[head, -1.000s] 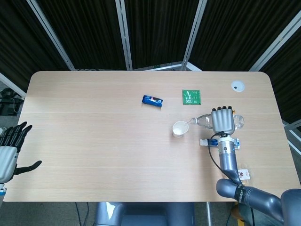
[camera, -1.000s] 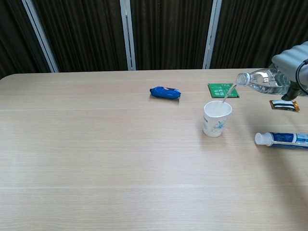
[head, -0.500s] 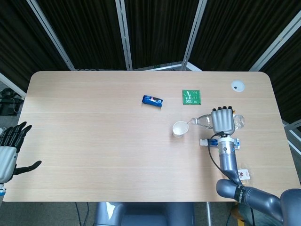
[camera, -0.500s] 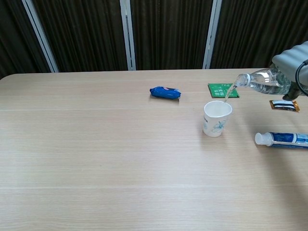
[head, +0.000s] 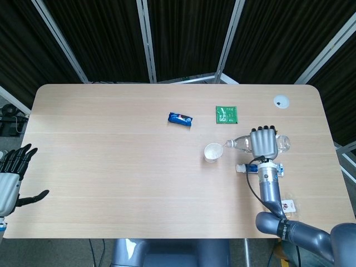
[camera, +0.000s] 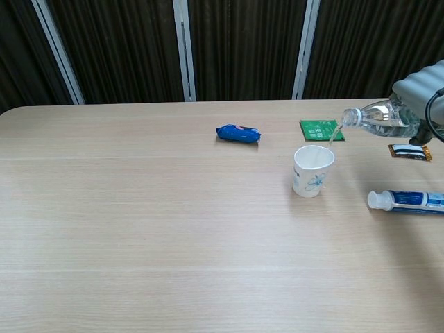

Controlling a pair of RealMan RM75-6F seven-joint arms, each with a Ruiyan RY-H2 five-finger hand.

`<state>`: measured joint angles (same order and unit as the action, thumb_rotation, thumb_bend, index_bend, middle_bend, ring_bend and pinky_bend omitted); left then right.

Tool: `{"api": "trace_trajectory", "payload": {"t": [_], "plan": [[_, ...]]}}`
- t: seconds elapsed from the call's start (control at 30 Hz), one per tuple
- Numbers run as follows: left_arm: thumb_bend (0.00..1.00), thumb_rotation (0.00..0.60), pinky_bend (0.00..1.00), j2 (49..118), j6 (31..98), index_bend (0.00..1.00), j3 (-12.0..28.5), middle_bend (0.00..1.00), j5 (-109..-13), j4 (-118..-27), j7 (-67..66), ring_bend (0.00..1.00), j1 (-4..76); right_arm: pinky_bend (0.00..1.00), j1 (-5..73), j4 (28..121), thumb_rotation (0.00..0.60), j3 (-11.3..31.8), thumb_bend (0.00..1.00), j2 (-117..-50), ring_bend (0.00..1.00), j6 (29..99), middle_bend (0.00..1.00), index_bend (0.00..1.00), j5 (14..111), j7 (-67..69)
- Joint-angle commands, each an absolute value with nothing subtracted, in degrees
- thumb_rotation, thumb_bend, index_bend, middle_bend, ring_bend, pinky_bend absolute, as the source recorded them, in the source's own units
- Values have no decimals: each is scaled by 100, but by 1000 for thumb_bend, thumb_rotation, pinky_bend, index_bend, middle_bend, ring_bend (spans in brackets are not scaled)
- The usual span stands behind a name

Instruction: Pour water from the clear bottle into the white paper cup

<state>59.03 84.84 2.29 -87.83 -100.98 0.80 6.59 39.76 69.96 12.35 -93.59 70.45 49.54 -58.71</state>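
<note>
The white paper cup (head: 212, 152) (camera: 313, 171) stands upright on the table right of centre. My right hand (head: 263, 143) (camera: 424, 90) grips the clear bottle (head: 240, 143) (camera: 378, 118), which is tipped almost level with its open mouth to the left, just above and right of the cup's rim. A thin stream of water falls from the mouth into the cup. My left hand (head: 11, 178) hangs open past the table's left edge, holding nothing; the chest view does not show it.
A blue snack packet (head: 180, 118) (camera: 238, 133) lies left of the cup, a green sachet (head: 226, 114) (camera: 320, 129) behind it. A toothpaste tube (camera: 409, 200) lies right of the cup. A small dark sachet (camera: 409, 152) and a white round cap (head: 281, 101) lie further right.
The bottle has stayed in place while still pouring. The cup and my left hand have not moved.
</note>
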Motion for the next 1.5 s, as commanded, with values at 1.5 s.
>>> {"api": "trace_trajectory", "payload": {"t": [1.5], "plan": [[0,600,0,5750,8453,17,105,0,-8985,-10216,396,0,647,518,2969,9039,600,1374,598,-7790,622,6305,651,500,6082,-1611]]}}
